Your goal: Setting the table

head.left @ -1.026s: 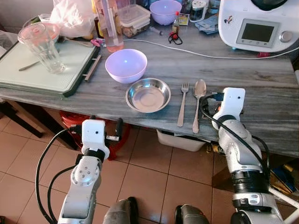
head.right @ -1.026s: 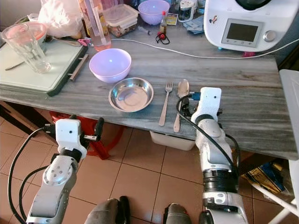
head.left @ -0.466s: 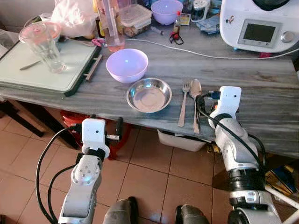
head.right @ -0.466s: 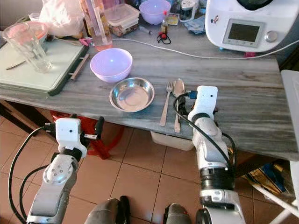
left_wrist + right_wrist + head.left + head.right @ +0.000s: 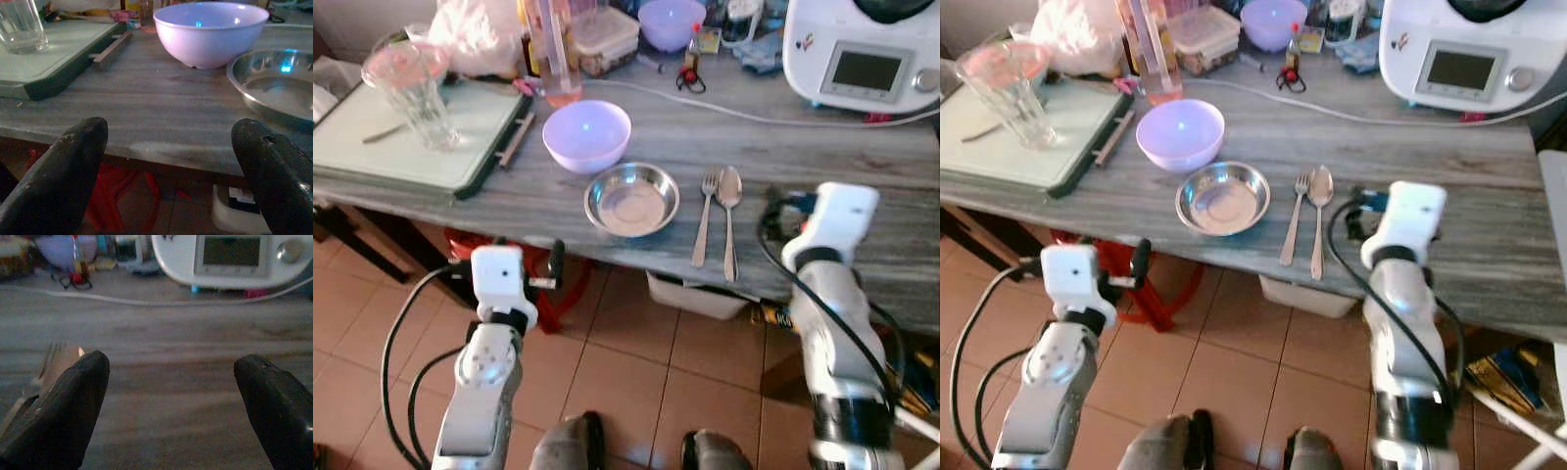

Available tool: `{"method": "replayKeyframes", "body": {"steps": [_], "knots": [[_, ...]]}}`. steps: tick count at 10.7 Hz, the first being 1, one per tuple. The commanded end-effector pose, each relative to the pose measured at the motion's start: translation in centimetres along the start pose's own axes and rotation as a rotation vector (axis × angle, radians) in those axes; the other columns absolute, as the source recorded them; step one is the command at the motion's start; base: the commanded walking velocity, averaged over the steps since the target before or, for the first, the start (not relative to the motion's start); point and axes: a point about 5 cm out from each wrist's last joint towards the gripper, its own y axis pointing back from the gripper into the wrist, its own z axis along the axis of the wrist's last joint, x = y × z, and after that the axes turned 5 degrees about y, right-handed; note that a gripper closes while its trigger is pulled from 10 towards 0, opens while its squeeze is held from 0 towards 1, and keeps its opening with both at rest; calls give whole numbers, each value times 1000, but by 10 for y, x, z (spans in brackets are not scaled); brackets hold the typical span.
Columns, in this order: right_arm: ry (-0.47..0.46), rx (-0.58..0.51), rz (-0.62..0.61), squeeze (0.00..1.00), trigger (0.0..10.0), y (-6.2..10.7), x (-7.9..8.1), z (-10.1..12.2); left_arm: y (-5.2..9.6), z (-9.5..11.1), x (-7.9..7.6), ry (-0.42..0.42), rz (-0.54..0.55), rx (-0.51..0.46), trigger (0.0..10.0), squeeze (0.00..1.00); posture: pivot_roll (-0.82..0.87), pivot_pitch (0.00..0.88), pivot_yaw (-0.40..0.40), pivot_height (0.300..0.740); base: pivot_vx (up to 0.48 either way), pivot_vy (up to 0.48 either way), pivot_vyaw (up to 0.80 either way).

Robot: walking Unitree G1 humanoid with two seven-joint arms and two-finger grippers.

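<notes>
The right hand (image 5: 171, 401) hovers over the grey counter (image 5: 862, 147), fingers spread wide and holding nothing, just right of the spoon (image 5: 729, 217) and fork (image 5: 703, 217). Those lie side by side, right of the steel dish (image 5: 631, 199). The left hand (image 5: 166, 166), equally spread and empty, hangs seemingly just below the counter edge, facing the lilac bowl (image 5: 586, 135).
</notes>
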Motion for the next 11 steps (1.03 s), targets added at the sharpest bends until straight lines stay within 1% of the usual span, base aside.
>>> {"method": "replayKeyframes", "body": {"steps": [1, 3, 4, 5, 7, 8, 9, 10, 11], "knots": [[-13, -33, 6, 1000, 10000, 6, 1, 3, 5, -1, 4, 6, 13, 11, 10000, 0, 31, 86, 79, 740, 0, 0, 0], [-67, -18, 57, 1000, 10000, 20, 10, -7, 8, -10, 7, 5, 21, 40, 10000, 0, 27, 49, 78, 740, 0, 0, 0], [-65, -24, 82, 212, 10000, 24, 16, -9, 6, -12, 8, 2, 22, 46, 10000, 0, 24, 33, 76, 740, 0, 0, 0], [-81, -18, 77, 0, 10000, 24, 17, -11, 6, -13, 8, 4, 21, 48, 10000, 0, 19, 26, 80, 740, 0, 0, 0], [-82, -17, 78, 0, 10000, 21, 17, -13, 5, -15, 4, 12, 6, 56, 10000, 0, 15, 18, 81, 740, 0, 0, -444], [-86, -30, 83, 0, 10000, 15, 20, -9, 3, -15, 2, 15, -2, 51, 10000, 0, 13, 28, 78, 740, 0, 0, -444], [-84, -36, 85, 0, 10000, 14, 20, -8, 1, -14, 3, 15, 3, 44, 10000, 0, 13, 29, 75, 740, 0, 0, -481], [-82, -35, 86, 0, 10000, 13, 21, -7, 0, -12, 4, 18, 12, 35, 10000, 0, 15, 34, 72, 740, -240, 0, -719], [-76, -36, 92, 0, 10000, 11, 21, -7, -2, -11, 3, 18, 13, 29, 10000, 0, 13, 36, 69, 740, 0, 0, -800]]}}
